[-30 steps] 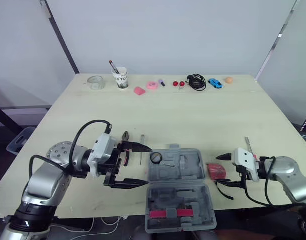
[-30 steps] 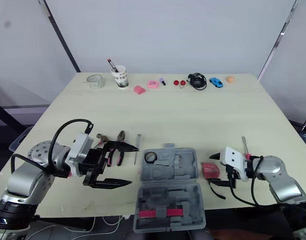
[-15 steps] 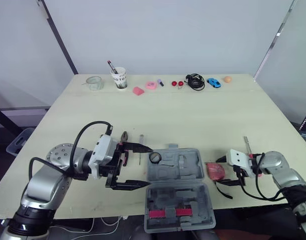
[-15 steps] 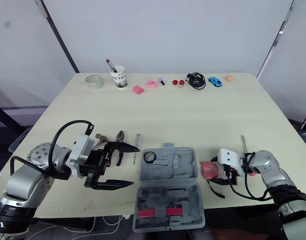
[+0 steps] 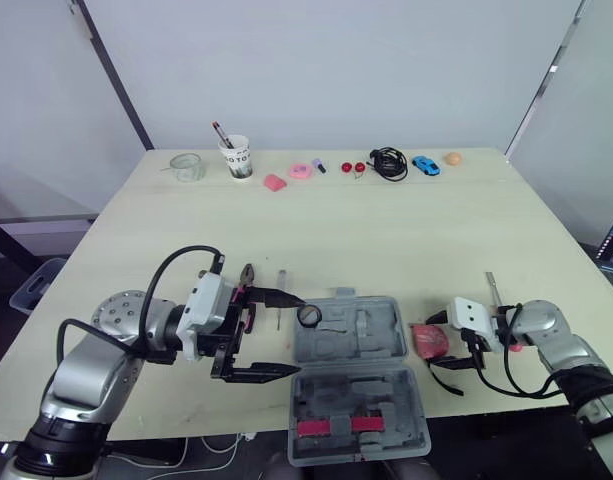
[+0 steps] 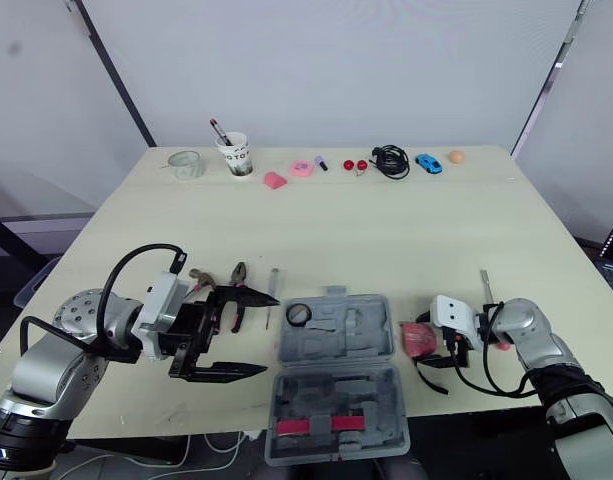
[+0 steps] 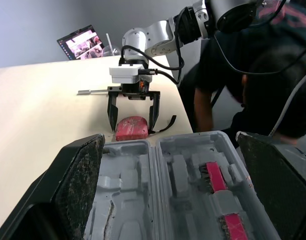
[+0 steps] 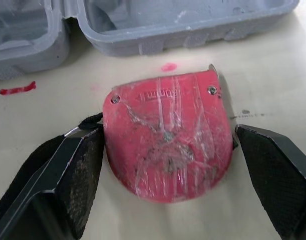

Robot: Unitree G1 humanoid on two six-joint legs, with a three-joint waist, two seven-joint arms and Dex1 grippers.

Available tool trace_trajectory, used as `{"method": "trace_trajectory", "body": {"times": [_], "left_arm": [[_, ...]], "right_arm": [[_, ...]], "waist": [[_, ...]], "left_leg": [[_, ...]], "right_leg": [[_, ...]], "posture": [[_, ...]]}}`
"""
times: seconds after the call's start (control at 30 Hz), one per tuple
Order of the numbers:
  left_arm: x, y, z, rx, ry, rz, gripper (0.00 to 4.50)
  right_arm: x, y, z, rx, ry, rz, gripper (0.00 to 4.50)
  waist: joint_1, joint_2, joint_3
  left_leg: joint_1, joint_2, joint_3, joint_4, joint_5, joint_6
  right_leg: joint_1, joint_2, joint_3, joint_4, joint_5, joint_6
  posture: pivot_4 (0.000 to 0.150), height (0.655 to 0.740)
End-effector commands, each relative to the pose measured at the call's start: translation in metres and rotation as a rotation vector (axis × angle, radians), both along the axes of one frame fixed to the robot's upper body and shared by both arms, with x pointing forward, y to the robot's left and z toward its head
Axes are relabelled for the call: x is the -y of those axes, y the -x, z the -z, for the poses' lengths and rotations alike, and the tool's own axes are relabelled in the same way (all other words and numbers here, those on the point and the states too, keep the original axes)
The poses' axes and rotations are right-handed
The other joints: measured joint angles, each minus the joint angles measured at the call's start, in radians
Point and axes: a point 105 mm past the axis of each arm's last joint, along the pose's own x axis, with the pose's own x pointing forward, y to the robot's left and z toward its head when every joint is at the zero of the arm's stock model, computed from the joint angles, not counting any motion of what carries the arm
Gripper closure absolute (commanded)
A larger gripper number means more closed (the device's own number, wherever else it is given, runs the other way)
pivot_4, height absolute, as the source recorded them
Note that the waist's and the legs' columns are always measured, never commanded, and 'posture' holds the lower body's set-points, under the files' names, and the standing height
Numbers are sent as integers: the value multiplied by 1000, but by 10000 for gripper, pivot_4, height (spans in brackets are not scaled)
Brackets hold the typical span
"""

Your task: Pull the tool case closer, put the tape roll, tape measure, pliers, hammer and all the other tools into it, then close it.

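The grey tool case [image 5: 352, 372] lies open near the table's front edge, with a black tape roll [image 5: 309, 316] in its far left corner and a red-handled tool [image 5: 336, 425] in its near half. Right of the case lies the red tape measure [image 8: 167, 135]. My right gripper [image 5: 438, 341] is open, one finger on each side of the tape measure. My left gripper [image 5: 284, 334] is open and holds nothing, just left of the case. Behind it lie the pliers [image 6: 236, 302], the hammer [image 6: 198, 276] and a screwdriver [image 6: 272, 306].
A thin metal tool [image 5: 494, 290] lies beside my right arm. Along the far edge stand a glass jar [image 5: 188, 165], a paper cup [image 5: 240, 157], pink items [image 5: 276, 182], a black cable [image 5: 391, 162] and a toy car [image 5: 426, 164]. A person [image 7: 257, 65] stands at the table's front.
My right gripper has slid a little leftward, further over the tape measure. The left gripper has stayed where it was, and the camera has shifted slightly.
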Motion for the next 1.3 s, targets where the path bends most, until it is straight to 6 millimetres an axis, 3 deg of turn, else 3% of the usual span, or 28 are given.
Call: {"method": "trace_trajectory", "body": {"times": [0.03, 0.07, 0.1, 0.4, 0.63, 0.83, 1.07, 1.3], "left_arm": [[-1, 1, -4, 32, -6, 5, 0], [-1, 1, -4, 32, -6, 5, 0], [-1, 1, -4, 33, -6, 5, 0], [0, 2, -5, 32, -4, 6, 0], [1, 0, -5, 26, -1, 9, 0], [1, -1, -4, 22, 5, 2, 0], [1, -1, -3, 21, 10, -16, 0], [-4, -7, -4, 27, 26, -91, 0]], "right_arm": [[2, -2, 0, 10, 17, -3, 9200], [2, -2, 0, 10, 18, -3, 13991], [2, -1, 0, 10, 19, -4, 14935], [11, 0, -4, 40, 47, 7, 14936], [30, 6, -31, 79, 131, 13, 14936], [29, 11, -55, 82, 164, 18, 14936], [20, 5, -72, 96, 347, 32, 14936], [-24, -9, -92, 131, 404, 12, 14936]], "waist": [[0, 0, 0], [0, 0, 0], [0, 0, 0], [1, 0, 0], [6, 1, 0], [1, 2, 1], [2, 2, 1], [1, 2, 1]], "left_leg": [[0, 0, 0, 0, 0, 0], [0, 0, 0, 0, 0, 0], [0, 0, 0, 0, 0, 0], [0, 0, 1, 0, 0, 0], [0, 0, 1, 1, 0, 0], [1, 0, 1, 1, 0, 0], [0, 0, 2, 1, 0, 0], [0, 0, 2, 1, 0, 0]], "right_leg": [[0, 0, 0, 0, 0, 0], [0, 0, 0, 0, 0, 0], [0, 0, 0, 0, 0, 0], [0, 0, 1, 0, 0, 0], [0, -1, 1, 0, 0, 0], [0, 1, 1, 1, 0, 0], [0, 0, 2, 1, 0, 0], [-2, 1, 2, 1, 0, 0]], "posture": [[1500, 7400], [1500, 7400], [1500, 7400], [1500, 7400], [1500, 7400], [1500, 7400], [1500, 7400], [1500, 7400]]}}
